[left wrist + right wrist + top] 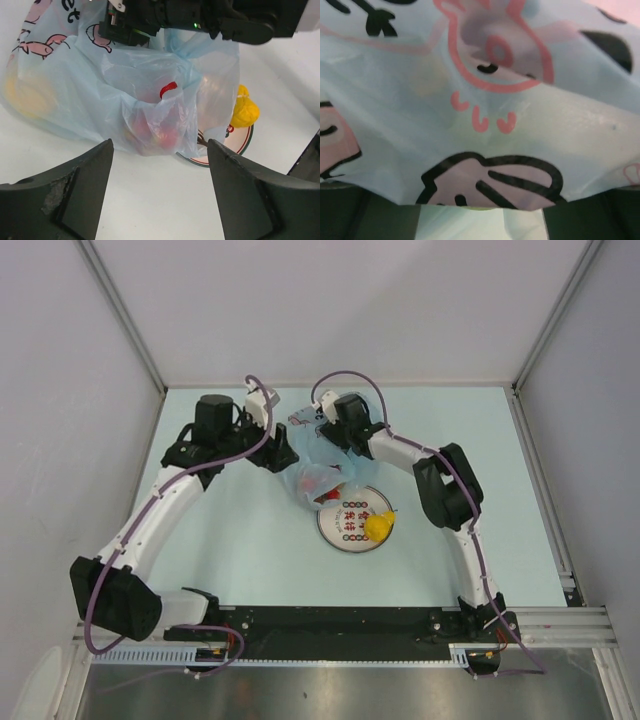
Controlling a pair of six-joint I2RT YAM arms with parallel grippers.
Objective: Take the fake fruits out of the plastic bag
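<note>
The light-blue plastic bag (305, 462) with pink print lies on the table between the two arms, its lower end resting by the plate. My right gripper (328, 432) is open and closing on the bag's upper part; the left wrist view shows it at the top (150, 25). In the right wrist view the bag (480, 100) fills the frame and hides the fingertips. My left gripper (159, 150) is open and empty, just short of the bag (125, 90). Red fruits (155, 132) and a yellow one (25, 95) show through the bag. A yellow fruit (378, 527) lies on the plate.
The round white plate (345, 535) with red lettering lies just in front of the bag, and its rim also shows in the left wrist view (240, 145). Grey walls enclose the table on three sides. A black rail runs along the near edge (330, 625).
</note>
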